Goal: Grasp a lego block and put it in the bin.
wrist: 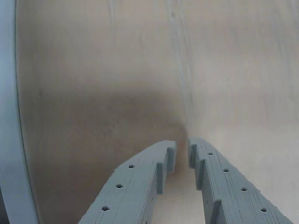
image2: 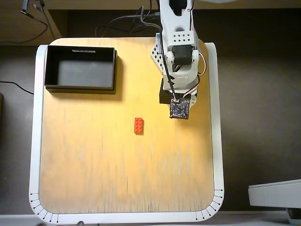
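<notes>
The lego block (image2: pixel 138 125), a small red brick, lies flat on the wooden table near its middle in the overhead view. The bin (image2: pixel 80 87), a black open tray, stands at the table's back left and looks empty. The arm (image2: pixel 176 52) reaches in from the back right, and its wrist board (image2: pixel 179 108) sits to the right of the brick and apart from it. In the wrist view my gripper (wrist: pixel 182 151) points at bare wood, its grey fingers (wrist: pixel 140 182) nearly touching with nothing between them. The brick and the bin are out of the wrist view.
The table (image2: pixel 117 179) has a raised white rim (image2: pixel 34 141), which also shows at the left edge of the wrist view (wrist: pixel 9 116). Cables (image2: pixel 127 23) lie behind the table. A grey object (image2: pixel 275 193) sits off the table at the lower right.
</notes>
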Tool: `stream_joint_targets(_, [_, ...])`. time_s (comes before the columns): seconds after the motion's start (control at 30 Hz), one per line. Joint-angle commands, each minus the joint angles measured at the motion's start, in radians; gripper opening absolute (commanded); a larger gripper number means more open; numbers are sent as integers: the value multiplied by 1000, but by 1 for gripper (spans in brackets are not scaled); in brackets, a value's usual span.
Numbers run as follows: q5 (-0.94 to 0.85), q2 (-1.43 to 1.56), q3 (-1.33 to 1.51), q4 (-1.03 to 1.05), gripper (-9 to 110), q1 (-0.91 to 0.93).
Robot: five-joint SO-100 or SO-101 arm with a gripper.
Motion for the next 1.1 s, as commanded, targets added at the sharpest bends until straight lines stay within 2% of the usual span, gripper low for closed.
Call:
stream_joint_targets(0.0, [-2,89,158,5,0,-20])
stream_joint_targets(0.77, [-6,87,158,5,0,-20])
stream_joint_targets(0.87, [121,84,158,5,0,-20])
stream_joint_targets(1.07, [212,-2,152,-86,0,-6])
